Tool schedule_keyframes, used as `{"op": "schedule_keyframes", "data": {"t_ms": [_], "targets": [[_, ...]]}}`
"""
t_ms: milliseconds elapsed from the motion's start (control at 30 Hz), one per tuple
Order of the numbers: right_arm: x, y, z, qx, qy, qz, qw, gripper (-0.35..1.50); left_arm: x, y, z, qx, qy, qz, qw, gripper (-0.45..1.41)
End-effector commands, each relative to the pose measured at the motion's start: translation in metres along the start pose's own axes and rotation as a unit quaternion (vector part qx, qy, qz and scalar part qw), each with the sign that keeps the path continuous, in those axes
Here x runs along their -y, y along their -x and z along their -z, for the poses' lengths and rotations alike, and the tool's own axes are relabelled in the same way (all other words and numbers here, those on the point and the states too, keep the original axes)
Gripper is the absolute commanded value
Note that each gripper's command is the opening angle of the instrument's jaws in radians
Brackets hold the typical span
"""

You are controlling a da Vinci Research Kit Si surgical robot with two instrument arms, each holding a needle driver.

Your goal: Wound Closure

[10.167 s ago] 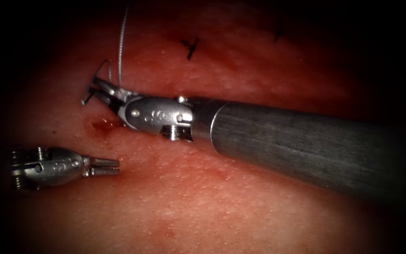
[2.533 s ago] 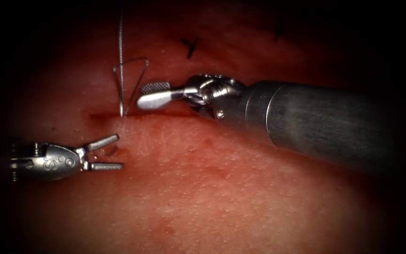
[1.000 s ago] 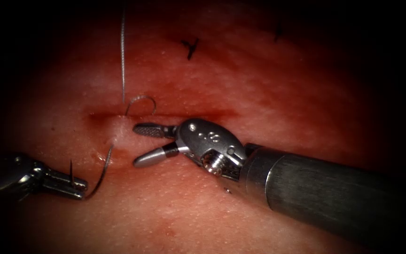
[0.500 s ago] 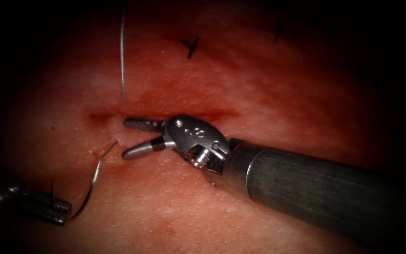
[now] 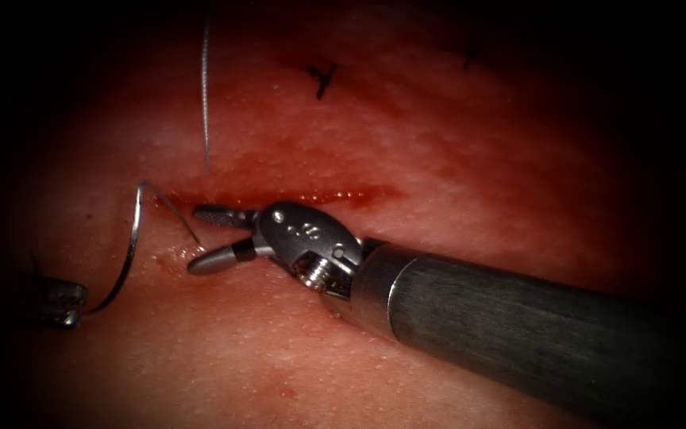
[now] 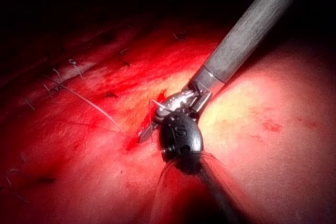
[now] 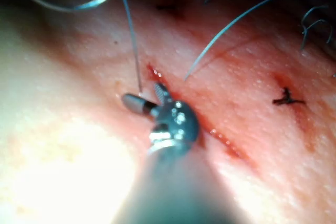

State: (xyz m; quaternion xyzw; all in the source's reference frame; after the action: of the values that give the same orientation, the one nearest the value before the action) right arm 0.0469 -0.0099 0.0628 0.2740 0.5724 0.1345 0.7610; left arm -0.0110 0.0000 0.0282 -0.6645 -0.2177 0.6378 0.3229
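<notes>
The tissue [image 5: 438, 159], wet with red fluid [image 5: 335, 195] along the cut [image 5: 279, 197], lies under both tools, with a finished stitch [image 5: 321, 78] beyond the right tool.

The left tool [image 5: 61, 302], pressed together, pinches the needle [image 5: 125, 254] at one end of its curve. The needle rises from those jaws in an arc and is free of the tissue. From its upper end the thread [image 5: 176, 213] slopes down into the tissue just in front of the right tool's tips, on the near side of the cut. A second run of thread [image 5: 205, 95] enters on the far side, just past those tips.

The right tool [image 5: 212, 236] holds nothing. Its jaws are spread, the upper one at the cut's edge and the lower one resting on the tissue beside the spot where the thread enters.

Risks, as I judge them: the thread runs close across the spread jaws, so shutting them carelessly could nip or fray it. A hard pull by the left tool could drag the thread through the soft edge and tear it. Held so near its end, the needle could swivel in the left jaws or slip out.
</notes>
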Motion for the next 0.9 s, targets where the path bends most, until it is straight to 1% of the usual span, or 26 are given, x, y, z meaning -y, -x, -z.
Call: {"op": "schedule_keyframes", "data": {"t_ms": [33, 67, 100, 333, 400, 500, 567, 600, 700, 767, 800, 833, 900], "targets": [[-0.0004, -0.0005, -0.0008, 0.003, -0.003, 0.002, 1.000, 0.16, 0.0002, 0.0001, -0.0006, -0.001, -0.001, -0.004, 1.000, -0.45], [-0.0004, -0.0005, -0.0008, 0.002, -0.005, 0.002, 1.000, -0.15, 0.0000, 0.0000, -0.0007, -0.001, -0.002, -0.007, 1.000, -0.45], [-0.0005, -0.0007, -0.0007, 0.002, -0.005, 0.001, 1.000, -0.35, -0.0003, -0.0001, -0.0007, -0.001, -0.003, -0.012, 1.000, -0.45], [-0.0004, -0.0018, -0.0004, 0.002, 0.002, 0.004, 1.000, -0.35, -0.0013, -0.0008, -0.0004, -0.001, -0.005, -0.025, 1.000, -0.45], [-0.0001, -0.0022, -0.0003, 0.007, 0.002, 0.005, 1.000, -0.35, -0.0015, -0.0011, -0.0001, -0.004, -0.005, -0.032, 0.999, -0.45], [0.0007, -0.0027, 0.0001, 0.021, -0.004, 0.003, 1.000, -0.35, -0.0016, -0.0014, 0.0004, -0.004, -0.019, -0.049, 0.999, -0.45], [0.0030, -0.0039, 0.0011, 0.052, -0.021, 0.001, 0.998, -0.35, -0.0008, -0.0019, 0.0012, -0.007, -0.049, -0.073, 0.996, -0.45], [0.0036, -0.0043, 0.0013, 0.058, -0.026, 0.000, 0.998, -0.35, -0.0006, -0.0020, 0.0013, -0.008, -0.055, -0.076, 0.996, -0.45], [0.0055, -0.0058, 0.0022, 0.065, -0.040, -0.002, 0.997, -0.35, 0.0002, -0.0018, 0.0017, -0.002, -0.071, -0.089, 0.994, -0.45], [0.0066, -0.0070, 0.0027, 0.062, -0.047, -0.004, 0.997, -0.35, 0.0010, -0.0015, 0.0021, 0.007, -0.093, -0.108, 0.990, -0.45], [0.0070, -0.0075, 0.0028, 0.061, -0.049, -0.005, 0.997, -0.35, 0.0013, -0.0014, 0.0023, 0.011, -0.104, -0.111, 0.988, -0.45], [0.0080, -0.0086, 0.0028, 0.060, -0.055, -0.007, 0.997, -0.35, 0.0021, -0.0010, 0.0027, 0.017, -0.118, -0.116, 0.986, -0.45], [0.0090, -0.0093, 0.0026, 0.061, -0.059, -0.006, 0.996, -0.35, 0.0029, -0.0007, 0.0031, 0.021, -0.130, -0.121, 0.984, -0.45]]}}
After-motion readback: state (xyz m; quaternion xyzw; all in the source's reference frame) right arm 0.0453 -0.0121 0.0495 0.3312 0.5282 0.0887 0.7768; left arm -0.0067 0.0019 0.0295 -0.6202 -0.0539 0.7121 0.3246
